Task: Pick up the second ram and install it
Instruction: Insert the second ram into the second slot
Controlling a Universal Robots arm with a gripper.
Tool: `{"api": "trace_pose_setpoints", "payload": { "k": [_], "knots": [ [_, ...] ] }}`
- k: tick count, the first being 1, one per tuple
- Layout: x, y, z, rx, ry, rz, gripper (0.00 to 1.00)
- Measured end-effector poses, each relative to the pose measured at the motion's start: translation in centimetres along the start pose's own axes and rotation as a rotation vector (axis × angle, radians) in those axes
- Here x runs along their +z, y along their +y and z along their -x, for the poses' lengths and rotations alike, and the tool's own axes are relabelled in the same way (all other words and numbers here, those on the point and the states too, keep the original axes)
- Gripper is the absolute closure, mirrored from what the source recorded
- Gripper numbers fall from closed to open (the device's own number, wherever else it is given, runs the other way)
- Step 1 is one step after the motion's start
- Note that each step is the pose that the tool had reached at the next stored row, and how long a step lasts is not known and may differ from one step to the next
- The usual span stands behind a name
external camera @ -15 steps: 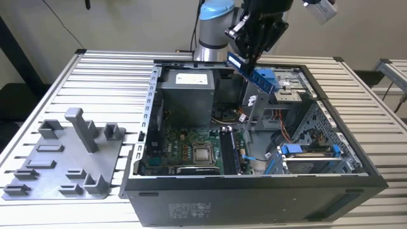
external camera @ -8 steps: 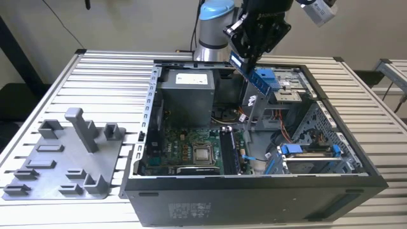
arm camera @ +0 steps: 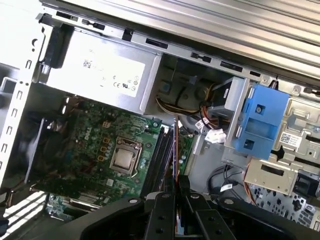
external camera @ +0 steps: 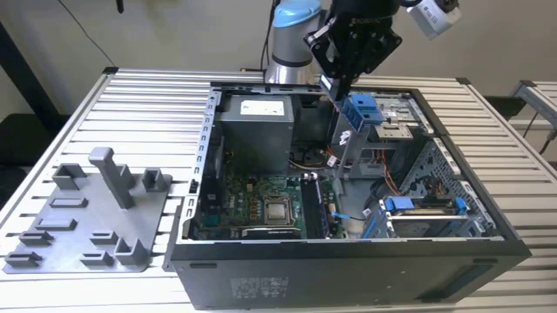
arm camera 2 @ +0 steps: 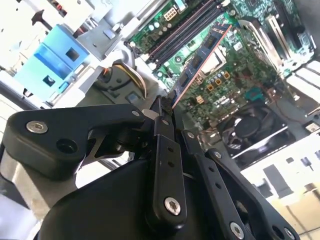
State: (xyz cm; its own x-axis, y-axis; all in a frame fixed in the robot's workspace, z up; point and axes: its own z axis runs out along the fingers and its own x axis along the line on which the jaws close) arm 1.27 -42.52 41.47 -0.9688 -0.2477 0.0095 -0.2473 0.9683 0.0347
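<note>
My gripper (external camera: 336,73) hangs over the back of the open computer case (external camera: 348,261), shut on the second ram (external camera: 330,89). The ram is a slim dark strip and sticks out from between the fingers toward the case interior. In the second wrist view the ram (arm camera 2: 202,57) runs away from my gripper (arm camera 2: 166,107), above the green motherboard (arm camera 2: 240,70). In the first wrist view the ram (arm camera: 175,150) shows edge-on beyond my gripper (arm camera: 175,186), beside the black memory slots (arm camera: 161,155). The ram is clear of the slots.
A grey plastic tray (external camera: 87,225) with upright blocks lies on the slatted table (external camera: 139,104) at the exterior view's left. Inside the case are a grey power supply (external camera: 257,130), a blue drive caddy (external camera: 361,111), loose cables (arm camera: 210,135) and a processor socket (external camera: 278,210).
</note>
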Motion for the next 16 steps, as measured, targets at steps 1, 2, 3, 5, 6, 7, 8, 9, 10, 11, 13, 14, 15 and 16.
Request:
{"api": "trace_pose_setpoints", "payload": {
  "k": [1,2,3,5,6,7,8,9,10,11,13,14,15,16],
  "knots": [
    [0.0,0.0,0.0,0.018,-0.0006,0.0002,0.86],
    [0.01,0.0,0.0,0.036,-0.0013,0.0003,0.86],
    [0.01,0.0,0.0,0.054,-0.0018,0.0004,0.86],
    [0.02,0.0,0.0,0.092,-0.0032,0.0008,0.86],
    [0.02,0.0,0.0,0.11,-0.0038,0.001,0.86],
    [0.03,0.0,0.0,0.127,-0.0044,0.0012,0.86],
    [0.03,0.0,0.0,0.146,-0.005,0.0013,0.86],
    [0.04,0.0,0.0,0.165,-0.0057,0.0015,0.86],
    [0.04,0.0,0.0,0.183,-0.0063,0.0017,0.86],
    [0.05,0.0,0.0,0.201,-0.007,0.0019,0.86],
    [0.06,0.0,0.0,0.235,-0.0081,0.0022,0.86],
    [0.06,0.0,0.0,0.252,-0.0087,0.0023,0.86],
    [0.06,0.0,0.0,0.26,-0.0089,0.0024,0.86],
    [0.06,0.0,0.0,0.262,-0.009,0.0024,0.86]
  ]
}}
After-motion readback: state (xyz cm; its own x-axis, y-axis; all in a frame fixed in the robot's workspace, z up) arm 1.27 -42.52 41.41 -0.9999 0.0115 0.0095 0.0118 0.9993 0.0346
